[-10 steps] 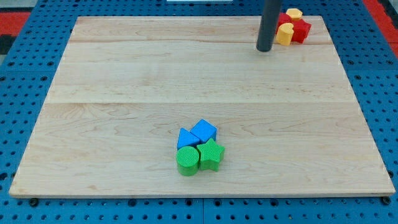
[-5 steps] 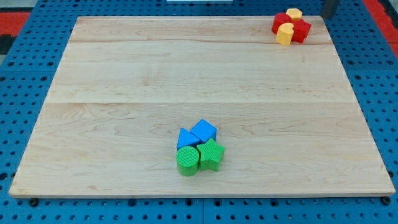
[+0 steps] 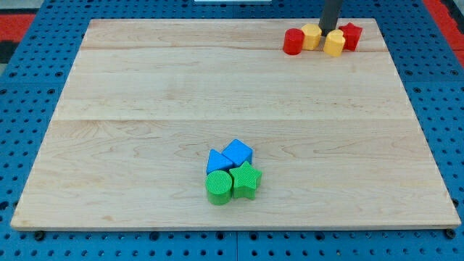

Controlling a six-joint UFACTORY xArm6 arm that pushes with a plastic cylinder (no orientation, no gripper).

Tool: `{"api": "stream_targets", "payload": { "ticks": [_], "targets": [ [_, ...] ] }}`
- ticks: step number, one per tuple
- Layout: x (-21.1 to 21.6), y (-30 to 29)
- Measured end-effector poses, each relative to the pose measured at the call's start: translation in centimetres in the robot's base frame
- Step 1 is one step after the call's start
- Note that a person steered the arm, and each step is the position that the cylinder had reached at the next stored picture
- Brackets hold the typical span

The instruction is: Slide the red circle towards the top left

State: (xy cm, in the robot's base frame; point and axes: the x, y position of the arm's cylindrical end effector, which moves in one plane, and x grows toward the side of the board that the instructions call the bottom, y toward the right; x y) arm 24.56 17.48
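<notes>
The red circle (image 3: 293, 41) lies near the wooden board's (image 3: 145, 109) top right, leftmost of a row of blocks. Right of it sit a yellow block (image 3: 311, 35), a yellow heart-like block (image 3: 334, 43) and a red star (image 3: 351, 35). My tip (image 3: 328, 29) stands at the view's top, between the two yellow blocks and just behind them, right of the red circle.
Near the bottom centre lies a cluster: a blue triangle-like block (image 3: 216, 161), a blue cube (image 3: 238, 153), a green cylinder (image 3: 218, 187) and a green star (image 3: 246, 180). A blue pegboard surrounds the board.
My tip went from left of the cluster, out past the top right, back in behind it. The red circle and a yellow block slid left; the cluster spread into a row.
</notes>
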Motion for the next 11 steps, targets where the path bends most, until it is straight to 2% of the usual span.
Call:
{"api": "stream_targets", "payload": {
  "ticks": [3, 4, 5, 7, 8, 11],
  "targets": [
    [3.7, -5.4],
    [1.5, -7.5],
    [1.1, -9.4],
    [5.8, -14.6],
    [5.1, -16.3],
    [4.8, -29.7]
  ]
}}
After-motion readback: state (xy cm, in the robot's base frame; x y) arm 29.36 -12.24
